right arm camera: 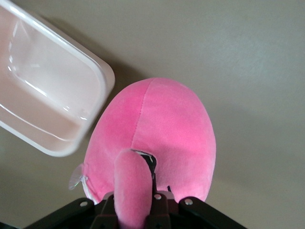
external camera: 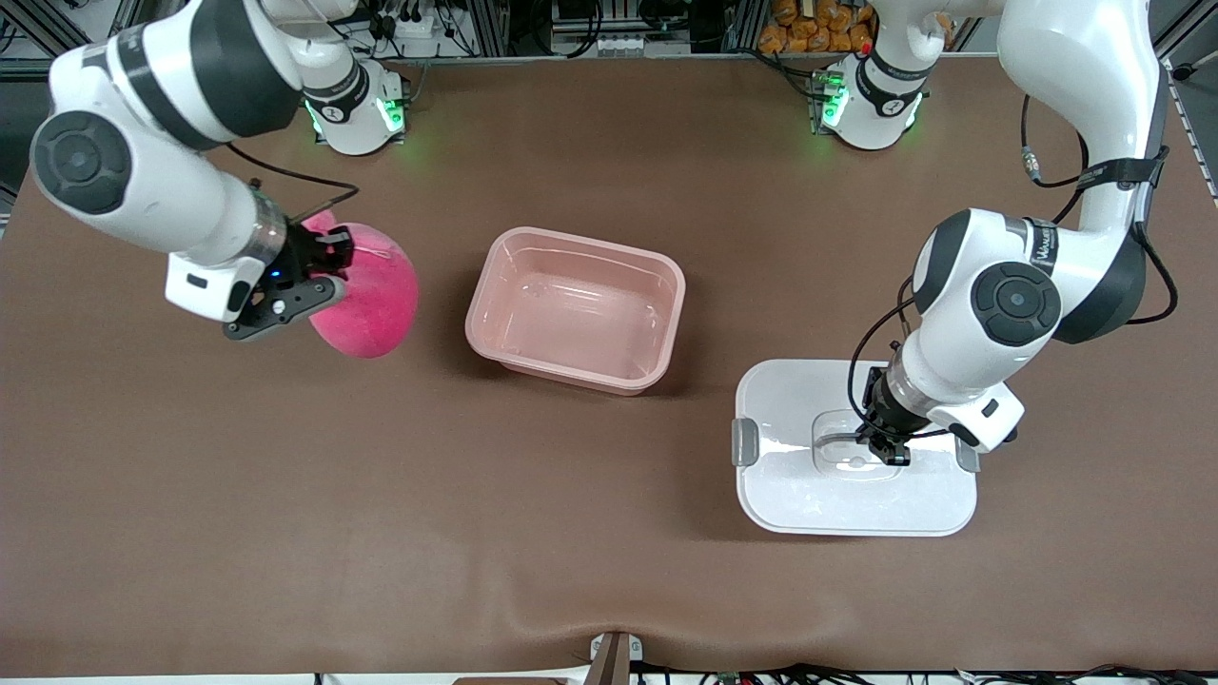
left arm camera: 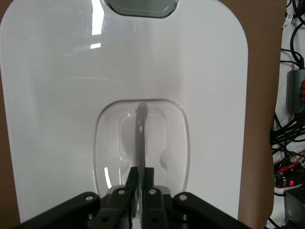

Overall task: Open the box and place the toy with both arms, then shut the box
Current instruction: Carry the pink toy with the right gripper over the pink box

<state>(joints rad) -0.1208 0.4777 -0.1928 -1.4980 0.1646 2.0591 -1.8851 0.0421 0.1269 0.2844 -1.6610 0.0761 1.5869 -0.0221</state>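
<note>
The pink tub (external camera: 576, 309) stands open and empty in the middle of the table. Its white lid (external camera: 790, 485) is held flat above the table, nearer the front camera and toward the left arm's end. My left gripper (external camera: 883, 447) is shut on the lid's clear handle (left arm camera: 141, 138) in the recess; the lid (left arm camera: 57, 119) fills the left wrist view under the gripper (left arm camera: 141, 174). My right gripper (external camera: 319, 271) is shut on the pink plush toy (external camera: 366, 295) and holds it over the table beside the tub, toward the right arm's end. In the right wrist view the gripper (right arm camera: 136, 191) pinches a plush flap of the toy (right arm camera: 162, 124) next to the tub's corner (right arm camera: 102, 76).
The arms' green-lit bases (external camera: 357, 114) (external camera: 861, 105) stand at the table's edge farthest from the front camera. A grey clip (external camera: 744, 442) sticks out from the lid's side. A small mount (external camera: 609, 656) sits at the table's nearest edge. Brown tabletop surrounds the tub.
</note>
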